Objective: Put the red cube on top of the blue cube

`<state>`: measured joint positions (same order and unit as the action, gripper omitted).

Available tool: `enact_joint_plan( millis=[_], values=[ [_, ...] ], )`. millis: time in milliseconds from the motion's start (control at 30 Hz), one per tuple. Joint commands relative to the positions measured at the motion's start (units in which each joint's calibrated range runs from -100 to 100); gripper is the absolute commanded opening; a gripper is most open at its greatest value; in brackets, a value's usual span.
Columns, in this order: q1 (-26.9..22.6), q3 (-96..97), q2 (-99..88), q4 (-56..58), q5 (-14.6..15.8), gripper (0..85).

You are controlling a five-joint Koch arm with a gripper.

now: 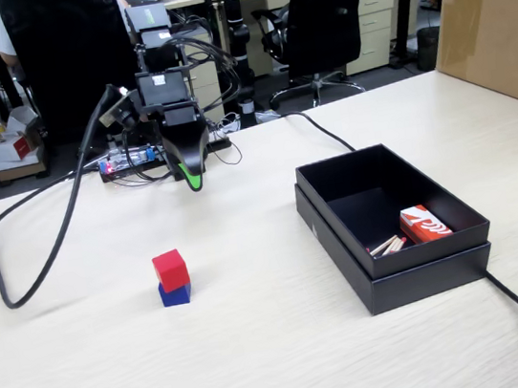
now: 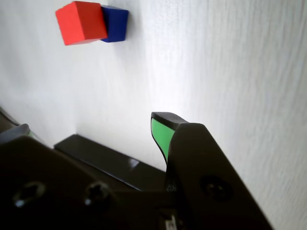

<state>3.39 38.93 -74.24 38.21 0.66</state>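
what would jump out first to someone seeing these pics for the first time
The red cube sitting on top of the blue cube, alone on the pale table left of centre in the fixed view. Next, the open black box at the right, with a red-and-white packet in its corner. Behind the cubes, the gripper hangs clear of them, touching nothing.

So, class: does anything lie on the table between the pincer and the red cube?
Nothing visible does. The red cube already sits on the blue cube, and only bare table lies between them and the pincer. The black box stands off to the right in the fixed view.
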Motion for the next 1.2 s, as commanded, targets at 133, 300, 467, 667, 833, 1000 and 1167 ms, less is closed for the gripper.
enact_joint_plan(
  millis=[133,300,467,667,833,1000,1167],
  values=[
    [-0.29,14.01,-17.04,-10.00,0.24,48.3],
    [-0.54,28.97,-25.19,-18.73,-0.10,48.0],
    [-1.03,40.40,-25.76,-30.31,-0.05,47.6],
    [-2.39,48.10,-25.76,-37.39,-0.05,47.6],
    [-2.83,55.36,-25.76,-44.22,0.00,47.6],
    [-3.71,58.44,-25.30,-42.40,0.15,47.7],
    [-4.05,58.44,-25.19,-40.76,0.00,49.2]
  ],
)
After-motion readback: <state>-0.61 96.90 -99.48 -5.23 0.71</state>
